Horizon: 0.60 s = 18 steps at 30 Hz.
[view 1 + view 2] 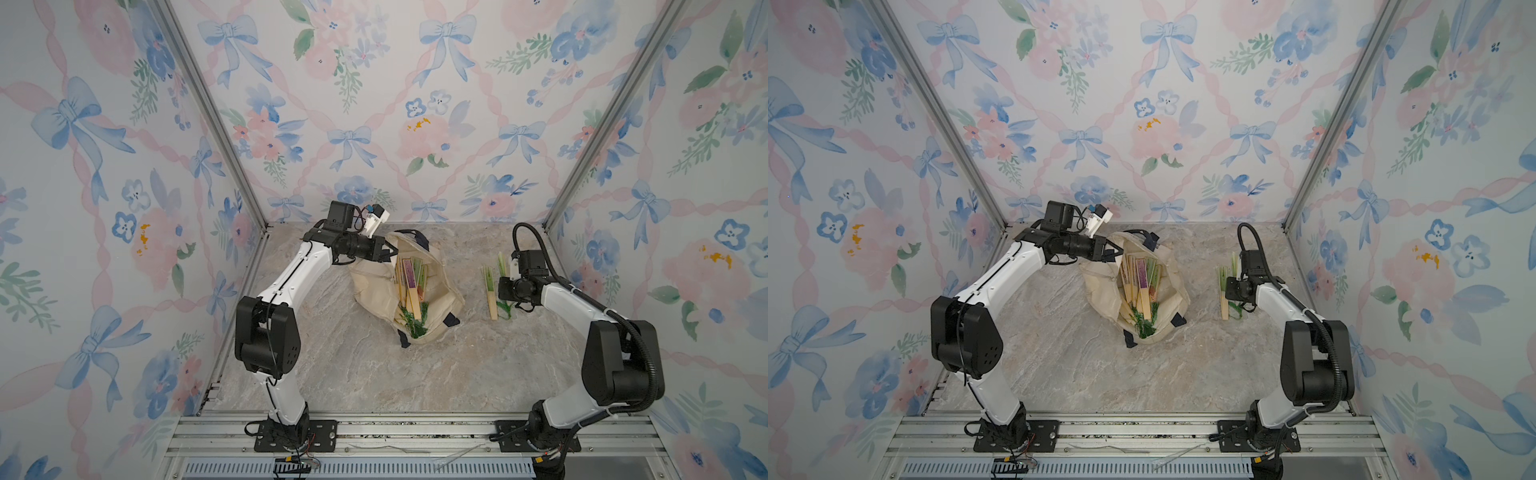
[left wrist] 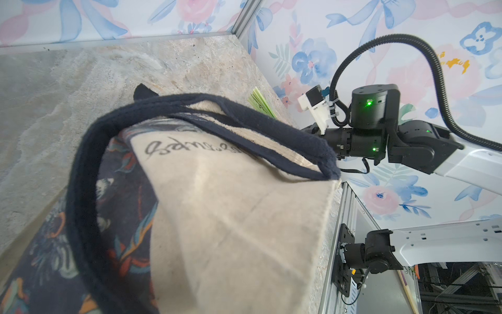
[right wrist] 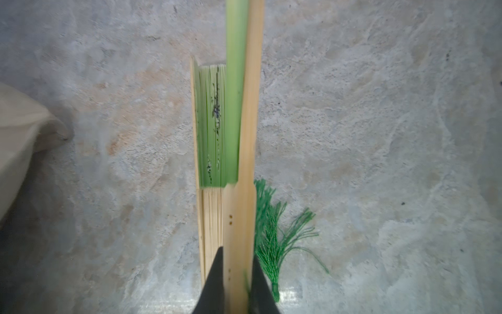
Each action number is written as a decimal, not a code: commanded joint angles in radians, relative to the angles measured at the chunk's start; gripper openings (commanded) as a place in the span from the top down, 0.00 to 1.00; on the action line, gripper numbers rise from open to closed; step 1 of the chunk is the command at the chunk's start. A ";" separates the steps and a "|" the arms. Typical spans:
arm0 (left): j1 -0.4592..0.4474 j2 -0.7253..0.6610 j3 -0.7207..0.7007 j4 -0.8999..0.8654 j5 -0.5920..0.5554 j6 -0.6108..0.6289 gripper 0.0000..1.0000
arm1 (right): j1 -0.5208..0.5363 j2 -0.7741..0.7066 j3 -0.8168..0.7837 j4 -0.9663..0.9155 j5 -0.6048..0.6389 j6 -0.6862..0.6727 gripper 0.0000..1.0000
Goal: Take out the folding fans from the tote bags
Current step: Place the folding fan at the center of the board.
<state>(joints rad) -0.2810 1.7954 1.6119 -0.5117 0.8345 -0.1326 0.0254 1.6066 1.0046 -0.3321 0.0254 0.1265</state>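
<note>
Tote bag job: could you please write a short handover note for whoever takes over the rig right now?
Left gripper: shut on the rim of the tote bag, at its far corner.
Right gripper: shut on a green fan, to the right of the bag.
Done: one tasselled fan lies on the table, beside the held one.
Left: set the held fan down, then take out the bagged fans, several of which show in the open mouth.
</note>
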 commanded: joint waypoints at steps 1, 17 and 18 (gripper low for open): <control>-0.004 -0.004 -0.003 0.028 0.031 0.011 1.00 | -0.012 0.042 0.044 -0.044 0.038 -0.011 0.92; -0.007 -0.016 0.013 0.028 0.037 0.006 1.00 | -0.015 -0.240 0.000 -0.083 -0.190 -0.067 0.25; -0.007 -0.014 0.014 0.027 0.035 0.005 1.00 | -0.015 -0.296 -0.024 -0.056 -0.265 -0.061 0.25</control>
<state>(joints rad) -0.2810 1.7954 1.6119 -0.5117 0.8375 -0.1326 0.0174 1.4448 1.0164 -0.4156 -0.0570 0.0776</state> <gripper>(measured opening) 0.057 0.746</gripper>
